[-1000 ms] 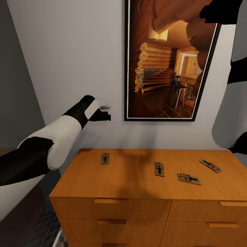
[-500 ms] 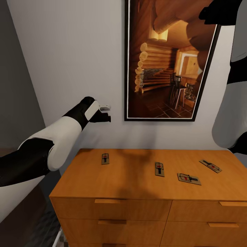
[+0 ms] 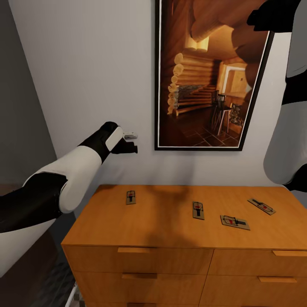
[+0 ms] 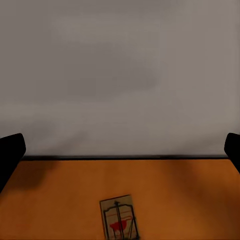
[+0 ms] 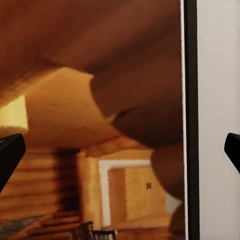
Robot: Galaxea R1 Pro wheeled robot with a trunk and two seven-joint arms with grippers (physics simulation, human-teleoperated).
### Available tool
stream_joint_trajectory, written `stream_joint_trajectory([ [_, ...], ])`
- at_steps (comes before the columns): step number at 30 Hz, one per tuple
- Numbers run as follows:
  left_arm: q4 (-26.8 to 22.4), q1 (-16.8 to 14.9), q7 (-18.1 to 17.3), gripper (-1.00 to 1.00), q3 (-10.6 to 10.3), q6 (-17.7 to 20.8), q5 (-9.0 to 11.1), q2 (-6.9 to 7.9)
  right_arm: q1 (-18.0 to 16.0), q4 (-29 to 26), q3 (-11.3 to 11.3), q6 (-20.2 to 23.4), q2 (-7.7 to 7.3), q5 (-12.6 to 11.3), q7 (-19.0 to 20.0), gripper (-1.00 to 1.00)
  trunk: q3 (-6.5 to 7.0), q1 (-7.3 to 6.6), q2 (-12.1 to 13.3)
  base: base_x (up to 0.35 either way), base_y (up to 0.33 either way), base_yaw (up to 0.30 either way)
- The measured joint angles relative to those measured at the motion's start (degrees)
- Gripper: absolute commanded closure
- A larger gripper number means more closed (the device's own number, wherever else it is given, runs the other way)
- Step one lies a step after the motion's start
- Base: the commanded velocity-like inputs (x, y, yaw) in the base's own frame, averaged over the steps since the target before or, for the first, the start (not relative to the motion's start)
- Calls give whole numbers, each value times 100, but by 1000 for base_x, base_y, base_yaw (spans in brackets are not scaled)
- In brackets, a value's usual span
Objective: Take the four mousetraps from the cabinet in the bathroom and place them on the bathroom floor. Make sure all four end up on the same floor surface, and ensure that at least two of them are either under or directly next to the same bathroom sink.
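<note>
Head view: four mousetraps lie flat on top of the cabinet (image 3: 170,221), an orange-brown wooden chest with bar-handled drawer fronts, standing against a pale wall. The leftmost mousetrap (image 3: 131,197) sits near the back left of the top; the second mousetrap (image 3: 198,210) is near the middle, the third mousetrap (image 3: 234,221) just to its right and nearer the front edge, and the fourth mousetrap (image 3: 262,206) lies angled towards the right end. All four are well apart from each other. Each is a small tan board with dark wire and a red spot.

The left gripper (image 3: 130,146) hangs in the air above the cabinet's back left corner, well above the leftmost mousetrap and touching nothing. In the left wrist view its jaws are spread wide and empty, with that trap (image 4: 119,218) lying on the wood between and beyond them.

The right arm (image 3: 290,106) is raised at the right edge, in front of the log-cabin picture (image 3: 209,72). In the right wrist view its jaws are also spread apart, empty, facing the picture (image 5: 95,125).
</note>
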Motion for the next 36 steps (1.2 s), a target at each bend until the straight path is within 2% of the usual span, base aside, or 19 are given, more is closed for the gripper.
stream_joint_trajectory([
  [36,75,369,150,-100,1,39,3,-10,1,53,34,0,11,12,-1,-100,0,0,0,0,0,0],
])
